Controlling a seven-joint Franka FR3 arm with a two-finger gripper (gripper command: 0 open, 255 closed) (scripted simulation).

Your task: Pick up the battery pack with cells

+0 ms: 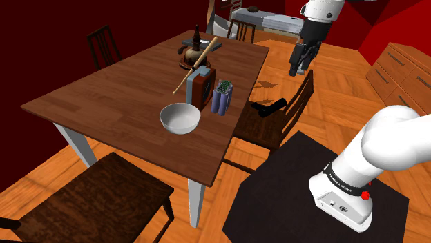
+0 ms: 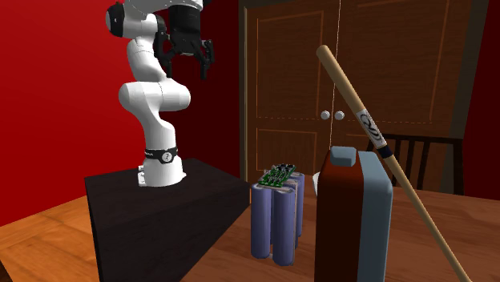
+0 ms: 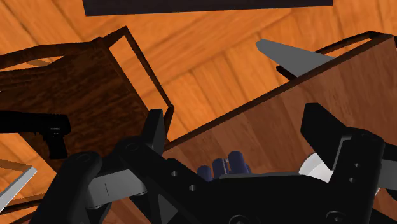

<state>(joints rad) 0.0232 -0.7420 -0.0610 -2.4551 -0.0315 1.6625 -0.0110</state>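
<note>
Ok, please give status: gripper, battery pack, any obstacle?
Gripper open, high beside the table. Battery pack upright on it, untouched. Brown box close beside the pack, white bowl near.

- There was one wooden table [image 1: 124, 96].
- Four dark chairs [image 1: 103, 45] were counted in the shoulder view.
- There was one battery pack [image 1: 223, 96], a cluster of blue cells too tightly packed to count.
- There was one white bowl [image 1: 180, 118].
- There was one baseball bat [image 2: 352, 102].
- There was one boxy brown container [image 2: 356, 216].
- There was one dark bottle [image 1: 197, 34].
- One black pistol-shaped object [image 1: 268, 107] was seen.
- There was one dresser [image 1: 404, 72] and one bed [image 1: 269, 21].
- There were two round door knobs [image 2: 324, 115].
- There was one white arm [image 1: 394, 141] on one black stand [image 1: 290, 186].
- The arm carried one gripper [image 2: 188, 68] with two fingers [image 3: 156, 127].
</note>
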